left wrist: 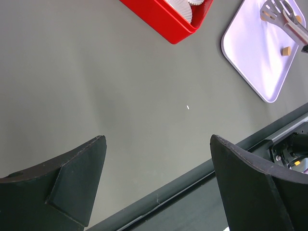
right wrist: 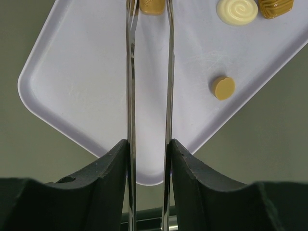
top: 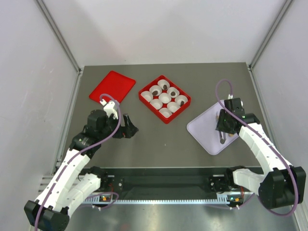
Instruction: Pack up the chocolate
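Note:
My right gripper (right wrist: pixel 149 144) is shut on a pair of metal tongs (right wrist: pixel 130 72) that reach out over a lavender tray (right wrist: pixel 86 86). A tan chocolate (right wrist: pixel 152 6) sits between the tong tips at the top edge of the right wrist view. Three more chocolates lie on the tray: a round tan disc (right wrist: pixel 223 88), a white swirl piece (right wrist: pixel 237 10) and a striped tan piece (right wrist: pixel 275 6). The red box (top: pixel 164 98) holds white paper cups, and some have a dark chocolate (top: pixel 164 86) in them. My left gripper (top: pixel 129 129) hovers open and empty over bare table.
The red lid (top: pixel 112 86) lies flat at the back left, beside the box. The left wrist view shows the box corner (left wrist: pixel 159 17), the tray (left wrist: pixel 250 53) and the tongs' slotted head (left wrist: pixel 279 12). A dark rail (left wrist: pixel 159 197) runs along the near table edge.

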### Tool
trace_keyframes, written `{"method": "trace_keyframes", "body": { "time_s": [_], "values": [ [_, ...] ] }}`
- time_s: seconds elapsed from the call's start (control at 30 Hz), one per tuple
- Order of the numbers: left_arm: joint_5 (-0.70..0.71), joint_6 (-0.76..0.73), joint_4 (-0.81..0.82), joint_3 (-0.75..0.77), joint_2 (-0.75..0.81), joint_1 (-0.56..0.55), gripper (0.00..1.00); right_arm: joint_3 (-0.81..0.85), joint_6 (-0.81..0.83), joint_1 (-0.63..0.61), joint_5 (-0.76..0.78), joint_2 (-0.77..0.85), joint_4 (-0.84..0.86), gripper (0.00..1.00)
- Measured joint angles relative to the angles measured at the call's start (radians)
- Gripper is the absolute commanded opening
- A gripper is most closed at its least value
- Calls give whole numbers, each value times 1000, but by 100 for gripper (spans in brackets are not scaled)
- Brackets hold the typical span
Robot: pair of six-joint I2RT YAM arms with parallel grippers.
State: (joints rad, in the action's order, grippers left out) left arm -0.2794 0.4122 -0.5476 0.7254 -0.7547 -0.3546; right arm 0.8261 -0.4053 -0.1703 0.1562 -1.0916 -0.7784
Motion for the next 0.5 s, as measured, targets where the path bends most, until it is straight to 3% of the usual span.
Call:
{"method": "trace_keyframes", "body": {
  "time_s": [0.5],
  "values": [
    [0,0,0,0,0,0,93,0,-16,0,-26,0,1,37]
  ]
}}
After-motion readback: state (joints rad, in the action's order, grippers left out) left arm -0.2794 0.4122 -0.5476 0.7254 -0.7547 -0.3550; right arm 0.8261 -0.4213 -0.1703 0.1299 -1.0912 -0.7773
